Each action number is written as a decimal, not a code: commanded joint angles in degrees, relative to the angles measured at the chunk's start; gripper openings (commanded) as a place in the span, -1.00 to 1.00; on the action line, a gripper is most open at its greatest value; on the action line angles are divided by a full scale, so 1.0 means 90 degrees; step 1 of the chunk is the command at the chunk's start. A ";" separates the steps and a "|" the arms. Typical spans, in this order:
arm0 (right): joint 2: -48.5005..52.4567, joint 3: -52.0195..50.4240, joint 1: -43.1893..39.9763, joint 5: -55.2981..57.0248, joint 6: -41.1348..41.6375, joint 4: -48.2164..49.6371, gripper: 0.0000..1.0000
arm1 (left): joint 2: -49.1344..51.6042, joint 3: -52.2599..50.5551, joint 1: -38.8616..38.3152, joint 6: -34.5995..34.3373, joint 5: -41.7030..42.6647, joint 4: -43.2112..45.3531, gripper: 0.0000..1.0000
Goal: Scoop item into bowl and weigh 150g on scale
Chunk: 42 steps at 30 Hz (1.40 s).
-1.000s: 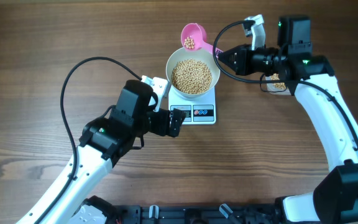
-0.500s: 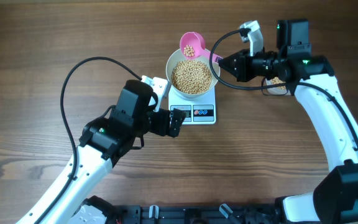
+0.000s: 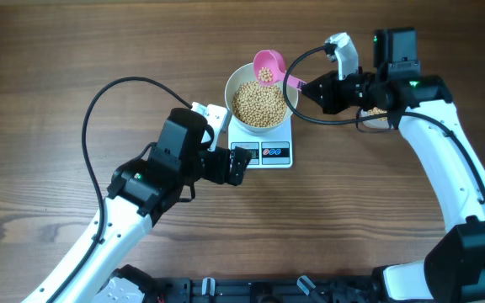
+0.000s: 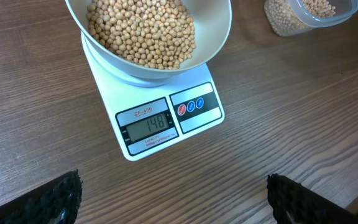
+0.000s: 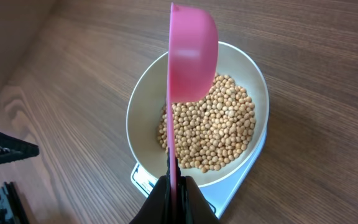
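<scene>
The right gripper (image 5: 178, 186) is clamped on the handle of a pink scoop (image 5: 191, 56), held open side up just ahead of it above the white bowl (image 5: 140, 106) of beans (image 5: 210, 130). The bowl sits on the scale (image 4: 166, 118), ahead of the wide-open left gripper (image 4: 173, 202). Its display reads 148.

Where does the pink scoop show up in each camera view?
Overhead: pink scoop top centre, over the white bowl's far rim.
Left wrist: not in view.
Right wrist: pink scoop centre, edge-on, above the right gripper.
Shared landmark: the white bowl of beans on the scale.
</scene>
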 commanded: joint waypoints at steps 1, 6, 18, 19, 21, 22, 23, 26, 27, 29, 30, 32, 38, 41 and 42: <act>-0.0165 0.0165 0.0243 0.0510 -0.0430 -0.0080 -0.91 | 0.0010 -0.0007 -0.0027 0.0124 -0.0036 0.0000 1.00; -0.0165 0.0165 0.0612 0.1226 -0.0930 -0.0189 -0.91 | 0.0010 -0.0007 -0.0027 0.0124 -0.0036 0.0000 1.00; -0.0165 0.0165 0.0855 0.1630 -0.1207 -0.0153 -0.91 | 0.0010 -0.0007 -0.0027 0.0124 -0.0036 0.0000 1.00; -0.0165 0.0165 0.0855 0.1666 -0.1222 -0.0158 -0.91 | 0.0010 -0.0007 -0.0027 0.0124 -0.0036 0.0000 1.00; -0.0165 0.0165 0.0869 0.1768 -0.1297 -0.0180 -0.91 | 0.0010 -0.0007 -0.0027 0.0124 -0.0036 0.0000 1.00; -0.0172 0.0168 0.0889 0.1768 -0.1294 -0.0189 -0.91 | 0.0010 -0.0007 -0.0027 0.0124 -0.0036 0.0000 1.00; -0.0192 0.0168 0.0923 0.1768 -0.1294 -0.0194 -0.91 | 0.0010 -0.0007 -0.0027 0.0124 -0.0036 0.0000 1.00; -0.0187 0.0163 0.0969 0.1936 -0.1294 -0.0189 -0.92 | 0.0010 -0.0007 -0.0027 0.0124 -0.0036 0.0000 1.00; -0.0172 0.0160 0.0974 0.2110 -0.1297 -0.0192 -0.91 | 0.0010 -0.0007 -0.0027 0.0124 -0.0036 0.0000 1.00; -0.0172 0.0160 0.0974 0.2118 -0.1302 -0.0209 -0.92 | 0.0010 -0.0007 -0.0027 0.0124 -0.0036 0.0000 1.00; -0.0177 0.0160 0.0974 0.2120 -0.1299 -0.0211 -0.91 | 0.0010 -0.0007 -0.0027 0.0124 -0.0036 0.0000 1.00; -0.0172 0.0158 0.0974 0.2120 -0.1450 -0.0219 -0.91 | 0.0010 -0.0007 -0.0027 0.0124 -0.0036 0.0000 1.00; -0.0165 0.0155 0.0974 0.2023 -0.1729 -0.0240 -0.92 | 0.0010 -0.0007 -0.0027 0.0124 -0.0036 0.0000 1.00; -0.0165 0.0153 0.0986 0.1880 -0.1741 -0.0243 -0.91 | 0.0010 -0.0007 -0.0027 0.0124 -0.0036 0.0000 1.00; -0.0165 0.0155 0.0986 0.1911 -0.1802 -0.0243 -0.91 | 0.0010 -0.0007 -0.0027 0.0124 -0.0036 0.0002 1.00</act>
